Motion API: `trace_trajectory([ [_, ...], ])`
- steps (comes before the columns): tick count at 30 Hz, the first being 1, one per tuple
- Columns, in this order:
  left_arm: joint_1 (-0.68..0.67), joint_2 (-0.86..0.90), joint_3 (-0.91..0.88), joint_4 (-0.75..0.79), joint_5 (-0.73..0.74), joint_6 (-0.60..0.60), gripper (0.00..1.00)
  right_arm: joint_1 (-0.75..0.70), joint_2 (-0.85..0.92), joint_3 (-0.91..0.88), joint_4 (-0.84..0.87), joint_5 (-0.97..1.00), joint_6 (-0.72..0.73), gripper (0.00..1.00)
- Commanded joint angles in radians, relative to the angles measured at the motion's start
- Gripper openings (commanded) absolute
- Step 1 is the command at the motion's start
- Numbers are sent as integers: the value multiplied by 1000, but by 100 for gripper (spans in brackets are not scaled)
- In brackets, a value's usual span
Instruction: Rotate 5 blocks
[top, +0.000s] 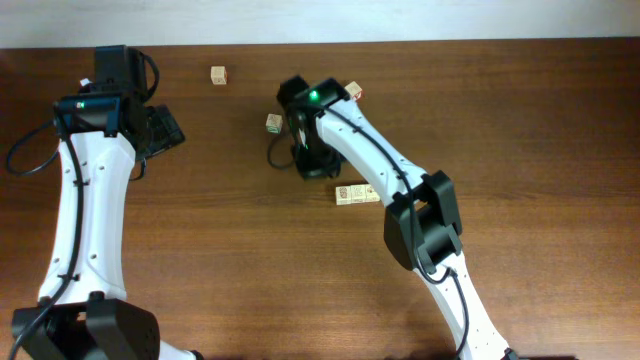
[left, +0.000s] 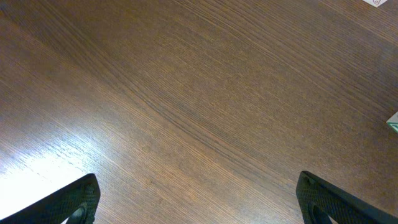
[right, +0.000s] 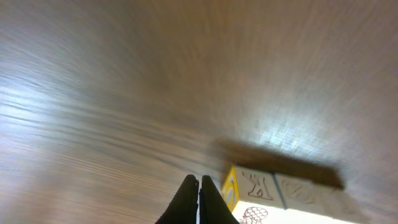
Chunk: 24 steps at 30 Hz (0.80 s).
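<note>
Three blocks (top: 358, 194) lie side by side at the table's middle; in the right wrist view that row of blocks (right: 273, 190) shows brown line drawings and a yellow end face. My right gripper (top: 322, 171) is shut and empty, its tips (right: 199, 185) just left of the row, apart from it. A fourth block (top: 273, 123) sits left of the right wrist, another block (top: 355, 92) behind it, and one block (top: 218, 75) at the far back. My left gripper (top: 168, 128) hangs open at far left, its fingers (left: 74, 202) wide over bare wood.
The brown wooden table (top: 520, 120) ends at a pale wall along the back. A block corner (left: 376, 2) and a greenish block edge (left: 393, 122) peek into the left wrist view at the right.
</note>
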Motion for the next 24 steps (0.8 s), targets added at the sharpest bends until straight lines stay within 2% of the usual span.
trace_trajectory([
  [1,0,2,14,-2,-14,-13,99,-34,-5,165,33,27,-10,17],
  [2,0,2,14,-2,-14,-13,99,-45,-5,184,69,46,-10,23],
  [4,0,2,14,-2,-14,-13,99,-67,-5,192,163,67,-10,42],
  [6,0,2,14,-2,-14,-13,99,-87,1,184,246,66,-10,52],
  [10,0,2,14,-2,-14,-13,99,-96,18,170,384,-27,-2,54],
  [15,0,2,14,-2,-14,-13,99,-42,57,170,497,-47,190,57],
  [18,0,2,14,-2,-14,-13,99,-5,105,170,553,37,292,60],
  [24,0,2,14,-2,-14,-13,99,48,183,170,625,139,369,59],
])
